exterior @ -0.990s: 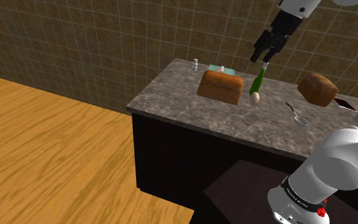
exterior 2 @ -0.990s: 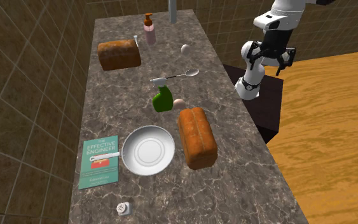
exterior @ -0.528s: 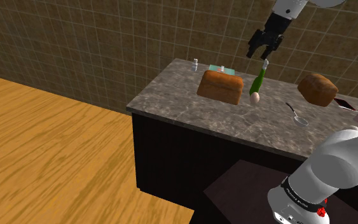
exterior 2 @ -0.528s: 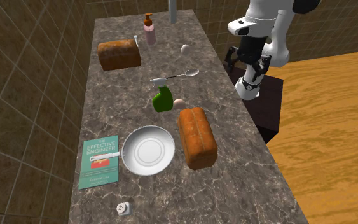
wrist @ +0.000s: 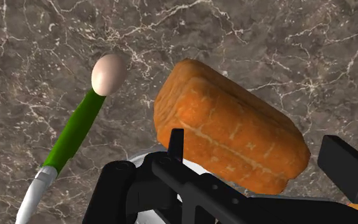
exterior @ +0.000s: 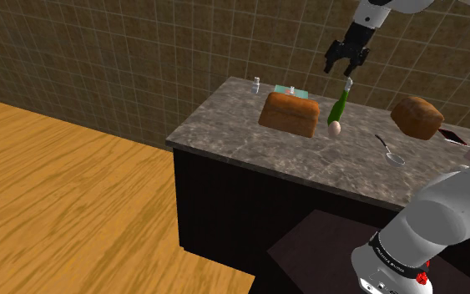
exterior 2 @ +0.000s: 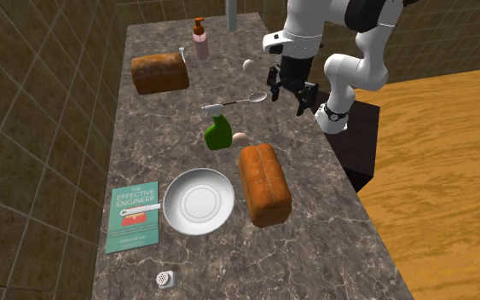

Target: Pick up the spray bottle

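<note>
The spray bottle (exterior: 339,105) has a green body and a white head, and it stands on the marble counter (exterior: 241,142) beside an egg (exterior: 335,129). The second exterior view shows the bottle (exterior 2: 218,133) between a spoon (exterior 2: 248,100) and a brown bread loaf (exterior 2: 263,183). My gripper (exterior: 345,72) hangs open in the air above the counter, apart from the bottle, with nothing between its fingers. From the second exterior view my gripper (exterior 2: 289,97) is over the counter's right edge. In the wrist view the bottle (wrist: 75,130) and egg (wrist: 108,72) lie off to one side of my gripper (wrist: 260,153), and the loaf (wrist: 228,133) is below it.
A second loaf (exterior 2: 159,73), a soap dispenser (exterior 2: 199,38) and another egg (exterior 2: 249,65) sit at the counter's far end. A white plate (exterior 2: 199,200), a teal book (exterior 2: 132,216) and a small shaker (exterior 2: 164,278) lie nearer. A tiled wall (exterior: 141,58) backs the counter.
The arm has swung in over the counter. In the second exterior view the open gripper moved left from beside the counter's edge to above it, near the spoon. The objects have not moved.
</note>
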Available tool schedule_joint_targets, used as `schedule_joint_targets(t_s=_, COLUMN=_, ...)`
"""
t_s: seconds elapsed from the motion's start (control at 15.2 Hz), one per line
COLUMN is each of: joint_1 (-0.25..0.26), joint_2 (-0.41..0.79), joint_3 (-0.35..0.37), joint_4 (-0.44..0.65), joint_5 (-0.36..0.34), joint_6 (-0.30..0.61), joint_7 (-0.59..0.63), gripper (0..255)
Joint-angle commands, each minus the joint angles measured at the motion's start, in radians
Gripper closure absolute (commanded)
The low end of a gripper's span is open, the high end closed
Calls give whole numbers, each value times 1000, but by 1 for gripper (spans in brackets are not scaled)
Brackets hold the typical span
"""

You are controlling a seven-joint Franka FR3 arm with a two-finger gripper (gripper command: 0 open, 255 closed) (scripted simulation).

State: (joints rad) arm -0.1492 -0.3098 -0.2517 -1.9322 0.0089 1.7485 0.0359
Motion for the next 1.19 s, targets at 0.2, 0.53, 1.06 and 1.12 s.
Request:
schedule_joint_targets(t_s=0.2, joint_1=-40, joint_2=149, joint_3=-62, joint_4=131, joint_5=14, joint_6=-6, joint_7=2, gripper=0)
schedule_joint_targets(t_s=0.53, joint_1=-88, joint_2=303, joint_3=-124, joint_4=279, joint_5=47, joint_6=-28, joint_7=-4, gripper=0)
schedule_joint_targets(t_s=1.06, joint_1=-207, joint_2=570, joint_3=-206, joint_4=566, joint_5=137, joint_6=-103, joint_7=-15, gripper=0)
schedule_joint_targets(t_s=1.12, joint_1=-217, joint_2=589, joint_3=-210, joint_4=587, joint_5=144, joint_6=-110, joint_7=-15, gripper=0)
